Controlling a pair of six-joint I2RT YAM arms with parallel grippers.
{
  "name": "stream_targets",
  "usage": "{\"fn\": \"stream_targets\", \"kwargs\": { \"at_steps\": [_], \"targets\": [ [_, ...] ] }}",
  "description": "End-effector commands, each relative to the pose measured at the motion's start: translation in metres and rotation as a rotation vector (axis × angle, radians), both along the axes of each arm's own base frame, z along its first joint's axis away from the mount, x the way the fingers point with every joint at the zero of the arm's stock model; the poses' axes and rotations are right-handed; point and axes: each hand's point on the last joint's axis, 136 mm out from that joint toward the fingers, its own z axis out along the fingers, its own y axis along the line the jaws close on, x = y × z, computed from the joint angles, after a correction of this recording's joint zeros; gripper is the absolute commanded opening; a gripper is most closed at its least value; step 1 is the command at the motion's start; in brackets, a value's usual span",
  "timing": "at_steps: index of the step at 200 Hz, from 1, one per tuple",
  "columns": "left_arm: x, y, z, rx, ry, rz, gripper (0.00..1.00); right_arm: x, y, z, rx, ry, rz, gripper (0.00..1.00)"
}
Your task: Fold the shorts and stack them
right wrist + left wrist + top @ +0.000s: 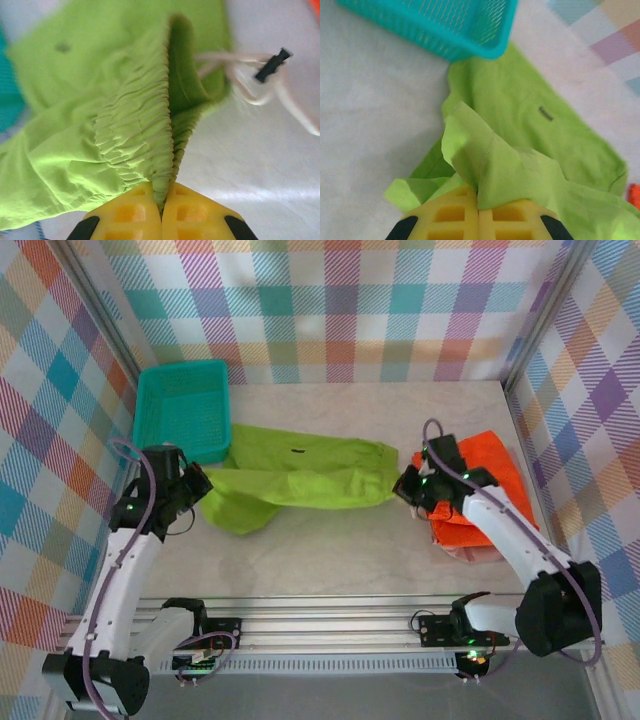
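Beyond where lime shorts point(300, 475) lie, tabletop point(350, 550) meets plaid walls point(340, 310).

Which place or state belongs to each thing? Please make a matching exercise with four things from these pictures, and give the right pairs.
Things:
1. lime green shorts
2. orange shorts
3. teal basket
4. right gripper

Places or states:
A. in the far left corner
B. shut on an elastic waistband
C. spread out in the middle
D. lying on the right side

Pairs: 1-C, 2-D, 3-A, 4-B
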Motion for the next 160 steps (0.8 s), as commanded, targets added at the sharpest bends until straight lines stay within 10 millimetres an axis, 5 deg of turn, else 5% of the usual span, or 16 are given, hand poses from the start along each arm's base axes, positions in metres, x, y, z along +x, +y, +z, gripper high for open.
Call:
{"fn": "stream_targets", "kwargs": {
  "at_steps": [1,38,60,87,122,160],
  "targets": [
    [-0.003,0.007,0.044,0.049,-0.101,-0.005,0.0,0.005,-0.008,0.049,-0.055,-0.112,0.053,0.0],
    [-0.007,0.005,0.11,0.078,-0.259,-0.042,0.0,0.022,-0.006,0.103,-0.053,-0.206,0.084,0.0],
    [-0.014,0.004,0.122,0.089,-0.287,-0.06,0.0,0.023,-0.008,0.111,-0.043,-0.229,0.085,0.0],
    [-0.024,0.002,0.083,0.048,-0.221,-0.05,0.15,0.013,0.002,0.09,-0.001,-0.217,0.149,0.0],
    [-0.043,0.011,0.02,0.013,-0.101,0.036,0.53,-0.016,0.015,0.036,0.07,-0.107,0.249,0.0],
    [-0.053,0.001,-0.001,-0.096,-0.054,0.046,0.6,-0.057,0.015,-0.028,0.066,0.022,0.293,0.0]
  ]
}}
